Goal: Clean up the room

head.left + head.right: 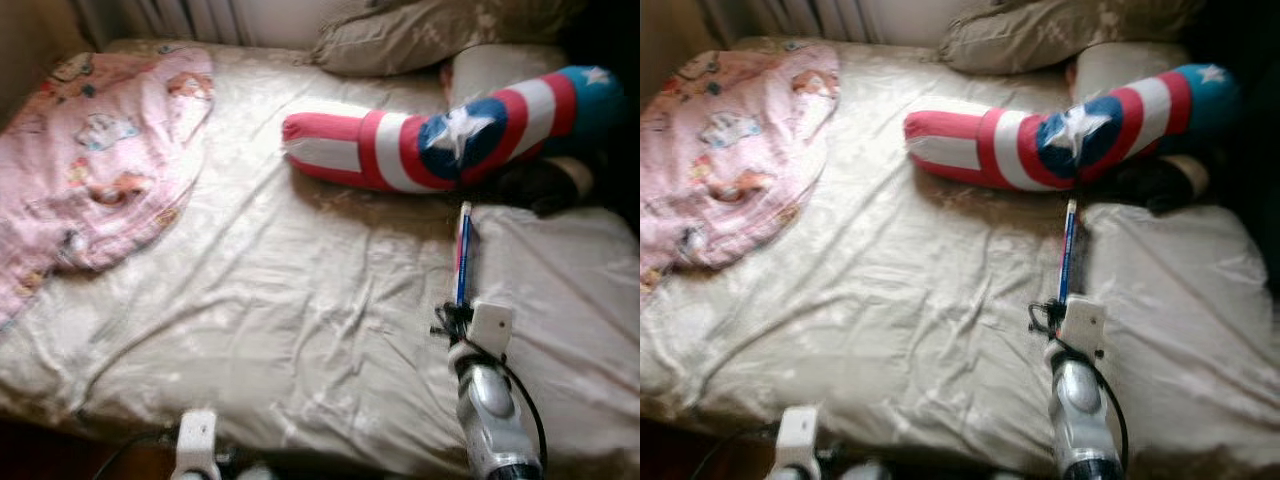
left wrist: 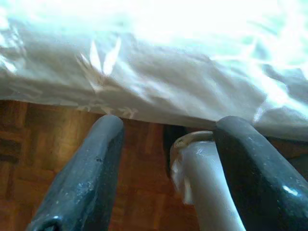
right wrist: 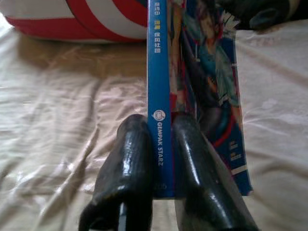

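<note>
Right gripper (image 3: 161, 144) clenched on comic book (image 3: 202, 86) spine, held edge-on above bed (image 1: 300, 330) right side, near striped bolster (image 1: 440, 130). Book best kept level — squeeze maintained. Left gripper (image 2: 166, 159) released, at bed's near edge.

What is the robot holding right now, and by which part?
The right gripper pinches a comic book by its blue spine, near one end, above the bed. The left gripper holds nothing.
</note>
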